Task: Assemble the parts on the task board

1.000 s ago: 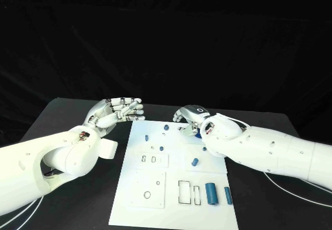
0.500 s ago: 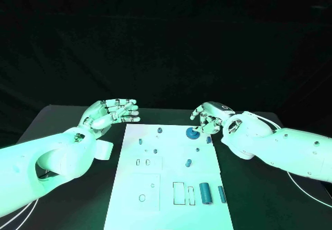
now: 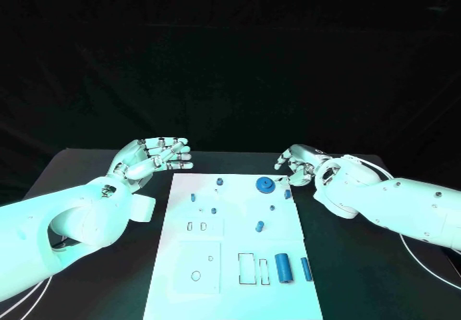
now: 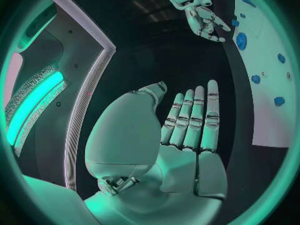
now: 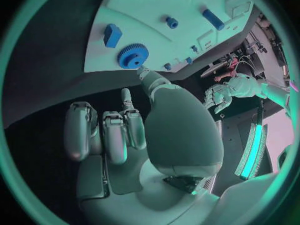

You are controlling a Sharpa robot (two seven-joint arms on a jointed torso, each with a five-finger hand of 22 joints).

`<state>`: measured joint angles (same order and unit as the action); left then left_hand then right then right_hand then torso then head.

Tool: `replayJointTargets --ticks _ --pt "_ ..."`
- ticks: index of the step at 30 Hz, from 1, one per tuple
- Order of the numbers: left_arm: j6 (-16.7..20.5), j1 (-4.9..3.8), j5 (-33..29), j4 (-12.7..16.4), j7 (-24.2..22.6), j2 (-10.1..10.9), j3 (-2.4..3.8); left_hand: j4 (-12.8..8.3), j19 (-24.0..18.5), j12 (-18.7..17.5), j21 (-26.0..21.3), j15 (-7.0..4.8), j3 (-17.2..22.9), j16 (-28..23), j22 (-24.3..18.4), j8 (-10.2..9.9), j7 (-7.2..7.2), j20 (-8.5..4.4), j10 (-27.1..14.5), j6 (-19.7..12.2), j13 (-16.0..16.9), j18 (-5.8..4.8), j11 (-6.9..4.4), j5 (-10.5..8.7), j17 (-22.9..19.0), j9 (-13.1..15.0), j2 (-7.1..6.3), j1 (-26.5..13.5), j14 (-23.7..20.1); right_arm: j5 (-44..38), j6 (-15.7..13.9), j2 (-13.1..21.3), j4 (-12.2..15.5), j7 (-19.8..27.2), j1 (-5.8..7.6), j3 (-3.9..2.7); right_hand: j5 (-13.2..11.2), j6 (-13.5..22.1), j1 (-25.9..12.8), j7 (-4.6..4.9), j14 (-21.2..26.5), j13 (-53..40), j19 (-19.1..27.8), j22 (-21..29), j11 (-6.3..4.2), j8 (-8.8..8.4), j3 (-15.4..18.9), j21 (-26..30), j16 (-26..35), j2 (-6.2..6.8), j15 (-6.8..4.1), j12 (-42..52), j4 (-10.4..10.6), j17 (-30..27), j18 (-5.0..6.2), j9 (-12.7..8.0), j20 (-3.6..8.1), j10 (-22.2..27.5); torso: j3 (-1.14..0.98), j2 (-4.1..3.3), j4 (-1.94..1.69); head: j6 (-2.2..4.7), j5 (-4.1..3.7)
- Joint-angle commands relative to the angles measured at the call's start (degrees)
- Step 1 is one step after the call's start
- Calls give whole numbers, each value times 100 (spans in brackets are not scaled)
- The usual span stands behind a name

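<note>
The task board (image 3: 230,267) lies at the table's centre. A blue gear (image 3: 264,184) sits near its far right corner, with smaller blue parts (image 3: 284,267) spread across it. The right hand (image 3: 298,163) hovers just beside the gear, fingers curled, holding nothing. The left hand (image 3: 154,157) hangs off the board's far left corner, fingers extended and empty.
</note>
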<state>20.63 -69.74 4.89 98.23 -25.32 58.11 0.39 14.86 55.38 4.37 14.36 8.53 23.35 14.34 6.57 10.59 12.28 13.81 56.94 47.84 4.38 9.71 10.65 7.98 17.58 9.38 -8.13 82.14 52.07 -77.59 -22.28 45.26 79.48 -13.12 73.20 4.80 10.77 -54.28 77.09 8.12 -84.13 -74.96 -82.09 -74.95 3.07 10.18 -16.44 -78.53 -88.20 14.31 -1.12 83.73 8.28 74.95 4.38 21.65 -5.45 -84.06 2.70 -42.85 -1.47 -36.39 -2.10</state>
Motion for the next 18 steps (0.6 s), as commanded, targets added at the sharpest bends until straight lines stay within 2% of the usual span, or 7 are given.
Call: replayJointTargets --ticks 1,4,5,9,12,18 --pt "-115 -5 -9 2 -63 -16 3 19 -24 -38 37 16 33 -18 -3 15 177 21 -5 -27 -6 63 44 -31 11 6 -24 -48 -42 69 184 -99 -119 -22 -25 -2 39 95 122 45 -553 -1330 -123 -317 73 -10 557 -144 -125 -135 80 478 305 1342 -143 19 -22 -470 15 -7 -33 -17 -23" --pt "-113 -5 -9 4 -65 -16 3 24 -24 -39 38 16 34 -17 -3 16 178 22 -4 -26 -6 63 45 -32 15 7 -20 -56 -43 84 221 -182 -205 -7 -52 -2 39 103 149 47 -559 -1346 -134 -340 76 -11 610 -161 -135 -148 83 491 337 1370 -148 21 -25 -481 23 -10 -41 -29 -31" --pt "-112 -5 -9 4 -66 -16 3 24 -24 -39 38 16 34 -17 -3 16 178 22 -4 -26 -6 63 45 -32 15 7 -20 -56 -43 89 239 -208 -226 -2 -62 -1 40 107 162 49 -561 -1355 -139 -351 77 -11 636 -168 -139 -157 84 498 356 1382 -150 22 -26 -486 22 -10 -38 -45 -12" --pt "-114 -5 -9 -1 -63 -15 3 24 -24 -39 38 16 34 -17 -3 16 178 22 -4 -26 -6 63 45 -32 15 7 -20 -56 -43 101 288 -279 -272 14 -101 1 41 110 180 51 -563 -1361 -138 -352 80 -10 679 -167 -142 -177 87 503 392 1391 -150 25 -29 -491 13 -13 -41 -66 -23" --pt "-115 -5 -9 0 -60 -12 3 24 -24 -39 38 16 34 -17 -3 16 178 22 -4 -26 -6 63 45 -32 15 7 -20 -56 -43 109 310 -328 -313 22 -133 2 41 108 185 51 -563 -1351 -132 -343 80 -7 690 -158 -142 -183 87 494 403 1390 -147 26 -29 -483 15 -17 -31 -84 -25" --pt "-117 -5 -9 -2 -56 -14 3 24 -24 -39 38 16 34 -17 -3 16 178 22 -4 -26 -6 63 45 -32 15 7 -20 -56 -43 124 323 -401 -402 26 -160 6 41 110 196 53 -562 -1339 -124 -332 81 -6 730 -146 -140 -200 89 483 442 1384 -144 29 -32 -474 11 -13 -34 -96 -35"
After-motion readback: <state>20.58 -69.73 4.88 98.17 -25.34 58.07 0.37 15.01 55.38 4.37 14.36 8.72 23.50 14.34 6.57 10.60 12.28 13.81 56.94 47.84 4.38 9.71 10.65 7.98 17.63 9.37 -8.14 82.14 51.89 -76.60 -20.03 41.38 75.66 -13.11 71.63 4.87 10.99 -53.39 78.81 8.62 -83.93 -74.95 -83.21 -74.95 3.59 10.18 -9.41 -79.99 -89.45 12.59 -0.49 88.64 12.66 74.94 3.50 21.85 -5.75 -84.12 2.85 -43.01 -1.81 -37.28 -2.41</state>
